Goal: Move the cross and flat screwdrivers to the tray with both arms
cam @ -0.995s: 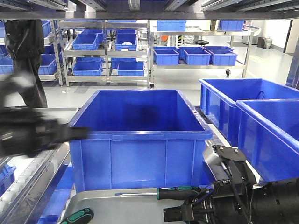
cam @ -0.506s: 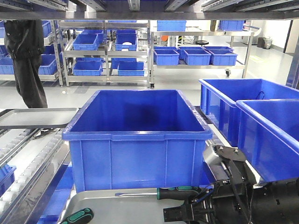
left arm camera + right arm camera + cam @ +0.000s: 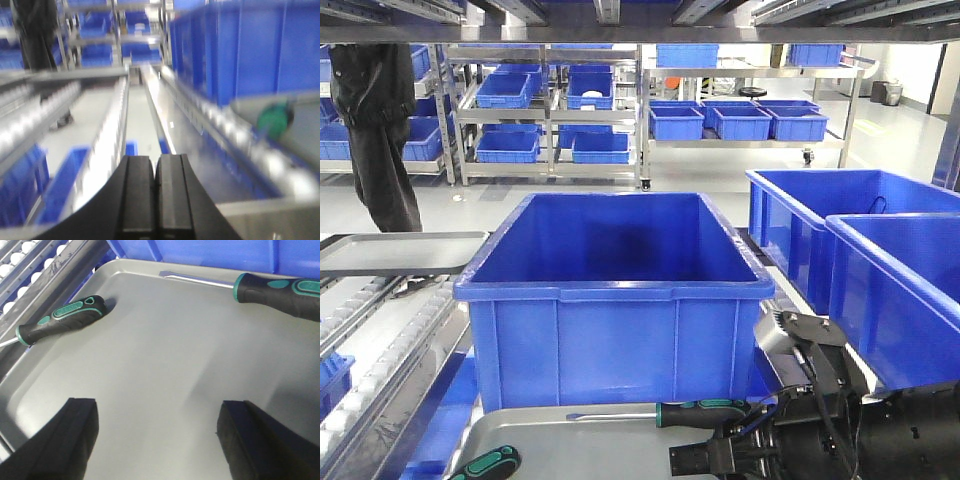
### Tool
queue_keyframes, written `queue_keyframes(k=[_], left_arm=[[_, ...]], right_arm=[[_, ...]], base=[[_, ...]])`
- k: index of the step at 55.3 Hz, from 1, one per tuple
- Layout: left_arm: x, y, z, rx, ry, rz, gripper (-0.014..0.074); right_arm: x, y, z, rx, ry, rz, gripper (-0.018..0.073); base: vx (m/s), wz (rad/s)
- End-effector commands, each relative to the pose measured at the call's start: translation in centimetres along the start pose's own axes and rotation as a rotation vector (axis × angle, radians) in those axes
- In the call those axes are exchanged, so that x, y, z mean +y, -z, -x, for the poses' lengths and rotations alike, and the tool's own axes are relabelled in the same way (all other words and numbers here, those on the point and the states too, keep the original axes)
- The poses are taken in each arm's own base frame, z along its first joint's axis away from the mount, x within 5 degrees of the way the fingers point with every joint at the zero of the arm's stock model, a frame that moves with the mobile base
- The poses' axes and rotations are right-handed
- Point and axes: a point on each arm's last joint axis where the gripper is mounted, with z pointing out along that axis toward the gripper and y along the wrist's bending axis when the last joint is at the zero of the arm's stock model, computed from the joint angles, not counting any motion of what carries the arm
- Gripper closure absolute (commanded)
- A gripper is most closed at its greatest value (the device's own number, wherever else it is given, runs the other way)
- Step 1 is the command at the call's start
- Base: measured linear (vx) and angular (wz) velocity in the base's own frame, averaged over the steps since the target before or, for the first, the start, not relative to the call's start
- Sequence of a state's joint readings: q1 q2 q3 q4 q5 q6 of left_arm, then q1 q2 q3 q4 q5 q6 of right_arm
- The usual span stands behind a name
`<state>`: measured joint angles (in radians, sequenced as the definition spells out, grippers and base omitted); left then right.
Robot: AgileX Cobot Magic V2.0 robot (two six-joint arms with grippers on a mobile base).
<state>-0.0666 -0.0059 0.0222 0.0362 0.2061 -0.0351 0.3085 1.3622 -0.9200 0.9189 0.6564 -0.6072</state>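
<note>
Grey tray (image 3: pixel 150 390), right hand (image 3: pixel 157 437) spread above it, left hand (image 3: pixel 156 195) closed

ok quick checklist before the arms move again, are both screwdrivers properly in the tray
1. Flat screwdriver in the tray: ok, it lies along the far rim.
2. Second screwdriver fully in: not ok, its handle rests on the left rim and the shaft end pokes outside.
3. Second screwdriver's tip type: cannot tell, tip out of view.
4. Right hand empty and open: ok.
5. Left hand shut and empty: ok, pads together, nothing between.
6. Left hand clear of the tray: ok, it points along the conveyor.
</note>
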Motion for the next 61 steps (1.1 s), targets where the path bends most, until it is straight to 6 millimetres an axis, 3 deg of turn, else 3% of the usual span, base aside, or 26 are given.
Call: queue_keyframes(k=[1, 41, 48, 55, 61], left_arm=[[0.0, 0.2, 1.2, -0.084, 0.011, -0.002, 0.0602], [0.0, 0.3, 1.2, -0.080, 0.011, -0.002, 0.0602], [0.0, 0.3, 1.2, -0.080, 0.011, -0.002, 0.0602], [0.0, 0.3, 1.2, -0.080, 0.011, -0.002, 0.0602], [0.0, 0.3, 1.2, -0.080, 0.011, -0.002, 0.0602]], right_arm=[[0.9, 1.1, 1.2, -0.071, 0.004, 0.022, -0.0006], [0.9, 1.1, 1.1, -0.066, 0.006, 0.023, -0.0006], [0.5, 1.1, 1.1, -0.065, 0.073, -0.017, 0.0001], [1.3, 2.9, 1.2, -0.106, 0.126, -0.038, 0.0060], [2.7, 6.2, 0.9, -0.180, 0.183, -0.074, 0.0144]], base=[[0.00, 0.00], [0.00, 0.00], [0.00, 0.00], [0.00, 0.00], [0.00, 0.00]])
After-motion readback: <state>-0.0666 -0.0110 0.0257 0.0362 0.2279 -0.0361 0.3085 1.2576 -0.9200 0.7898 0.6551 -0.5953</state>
